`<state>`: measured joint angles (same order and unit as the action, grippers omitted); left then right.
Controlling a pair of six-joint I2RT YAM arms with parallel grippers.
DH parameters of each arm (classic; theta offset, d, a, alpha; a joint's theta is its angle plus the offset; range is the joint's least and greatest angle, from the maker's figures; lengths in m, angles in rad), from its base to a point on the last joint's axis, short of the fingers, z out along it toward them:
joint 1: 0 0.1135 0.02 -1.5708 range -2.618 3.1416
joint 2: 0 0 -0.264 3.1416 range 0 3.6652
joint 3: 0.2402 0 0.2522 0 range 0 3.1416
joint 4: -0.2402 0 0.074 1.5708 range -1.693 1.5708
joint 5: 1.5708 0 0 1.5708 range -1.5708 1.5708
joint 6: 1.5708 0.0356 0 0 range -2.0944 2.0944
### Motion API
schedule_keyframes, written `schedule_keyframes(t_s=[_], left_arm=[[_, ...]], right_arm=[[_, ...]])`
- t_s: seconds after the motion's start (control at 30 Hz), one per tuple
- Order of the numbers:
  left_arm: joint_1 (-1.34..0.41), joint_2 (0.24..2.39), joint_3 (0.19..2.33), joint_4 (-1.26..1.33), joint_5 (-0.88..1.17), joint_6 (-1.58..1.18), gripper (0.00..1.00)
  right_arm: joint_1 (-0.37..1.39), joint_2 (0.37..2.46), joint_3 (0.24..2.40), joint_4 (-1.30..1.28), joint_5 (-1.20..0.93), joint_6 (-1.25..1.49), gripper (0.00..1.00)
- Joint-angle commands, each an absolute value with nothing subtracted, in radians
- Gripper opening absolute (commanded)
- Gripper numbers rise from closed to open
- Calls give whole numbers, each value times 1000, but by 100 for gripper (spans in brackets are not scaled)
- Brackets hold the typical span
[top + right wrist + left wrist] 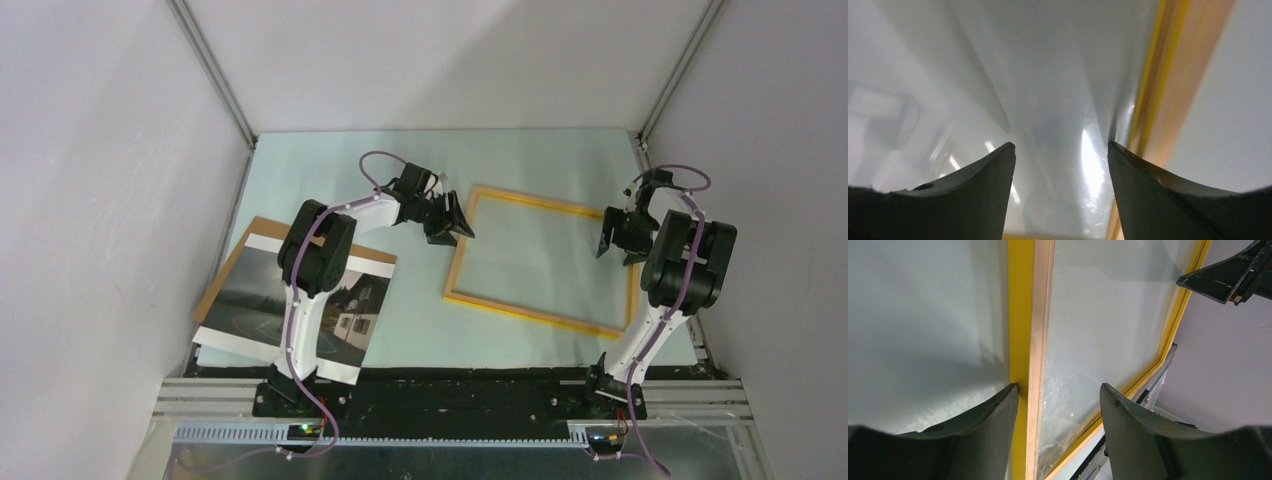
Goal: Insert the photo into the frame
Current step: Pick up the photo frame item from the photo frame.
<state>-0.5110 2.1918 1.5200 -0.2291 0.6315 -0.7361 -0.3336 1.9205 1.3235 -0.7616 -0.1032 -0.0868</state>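
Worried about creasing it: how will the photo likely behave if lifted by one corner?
The photo looks like a thin sheet lying flat on the brown board, so it is probably light and floppy and would sag from one corner. Being large, it may bend or crease under its own weight. Lying flush, it may slide rather than lift.

Dark misty photo [250,305] lies flat at left — yellow-edged frame [530,313] flat, well apart.

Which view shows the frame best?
Top external: nearly the whole frame is in sight, lying flat on the table. Left wrist shows only part of it up close; right wrist shows only a blurred strip of one edge.
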Motion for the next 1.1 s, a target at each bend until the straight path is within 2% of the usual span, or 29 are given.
schedule_keyframes(t_s=[0.0, 0.4, 1.07], left_arm=[[-511, 2171, 1531, -191, 677, -751, 64], [-511, 2175, 1531, -183, 676, -760, 55], [-530, 2205, 1530, -178, 673, -775, 50]], right_arm=[[-320, 1977, 1307, -776, -216, -99, 72], [-312, 1968, 1313, -785, -339, -116, 71], [-248, 1978, 1326, -806, -516, -180, 68]])
